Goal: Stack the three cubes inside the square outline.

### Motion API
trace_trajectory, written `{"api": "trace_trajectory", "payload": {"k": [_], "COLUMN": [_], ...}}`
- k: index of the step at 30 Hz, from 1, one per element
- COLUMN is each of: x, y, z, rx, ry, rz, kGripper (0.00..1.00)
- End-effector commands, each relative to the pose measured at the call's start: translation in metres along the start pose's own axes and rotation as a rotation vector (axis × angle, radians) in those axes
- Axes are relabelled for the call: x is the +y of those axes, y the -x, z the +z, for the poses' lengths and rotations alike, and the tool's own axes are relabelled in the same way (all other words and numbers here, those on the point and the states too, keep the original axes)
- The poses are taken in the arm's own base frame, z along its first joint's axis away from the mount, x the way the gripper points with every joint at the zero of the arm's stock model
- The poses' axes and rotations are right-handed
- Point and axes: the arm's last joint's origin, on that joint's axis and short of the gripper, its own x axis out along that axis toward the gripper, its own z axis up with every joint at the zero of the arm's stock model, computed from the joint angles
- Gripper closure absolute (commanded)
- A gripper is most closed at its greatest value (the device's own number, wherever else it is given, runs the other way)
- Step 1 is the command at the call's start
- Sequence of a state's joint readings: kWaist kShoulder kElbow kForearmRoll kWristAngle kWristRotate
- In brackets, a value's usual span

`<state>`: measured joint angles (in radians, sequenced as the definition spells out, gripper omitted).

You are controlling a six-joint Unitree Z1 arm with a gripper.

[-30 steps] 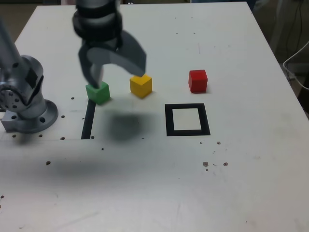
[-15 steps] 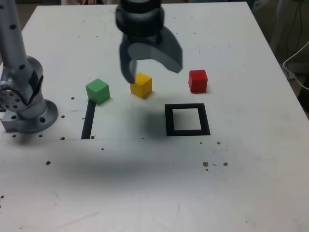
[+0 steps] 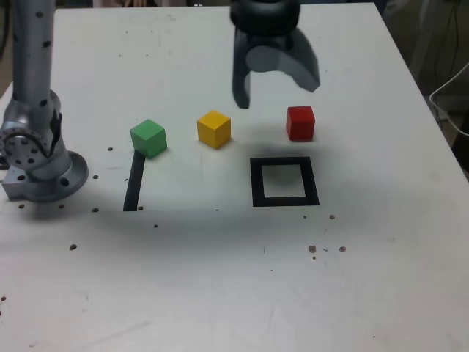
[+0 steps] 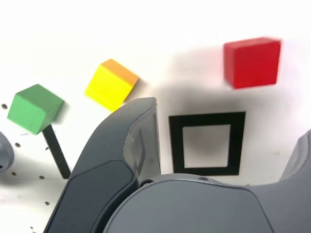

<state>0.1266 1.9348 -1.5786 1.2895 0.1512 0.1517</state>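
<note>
On the white bench (image 3: pixel 220 279) the green cube (image 3: pixel 149 137) sits farthest toward the exterior view's left, then the yellow cube (image 3: pixel 214 128), then the red cube (image 3: pixel 300 122). The square outline (image 3: pixel 284 182) lies just in front of the red cube, empty. The fingers (image 3: pixel 242 88) hang spread wide, empty, above the gap between yellow and red.

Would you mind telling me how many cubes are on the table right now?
3, in a row behind the square outline: green cube at the exterior view's left, yellow cube in the middle, red cube at the right. None appears hidden.
</note>
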Motion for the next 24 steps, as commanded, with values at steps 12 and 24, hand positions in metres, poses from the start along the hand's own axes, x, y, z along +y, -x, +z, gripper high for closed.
{"api": "trace_trajectory", "payload": {"k": [12,24], "x": [0.022,0.040], "y": [-0.027,-0.058], "z": [0.037,0.059], "rx": [0.040,0.081], "ry": [0.006,0.031], "rz": [-0.025,-0.047], "kGripper": [0.03,0.10]}}
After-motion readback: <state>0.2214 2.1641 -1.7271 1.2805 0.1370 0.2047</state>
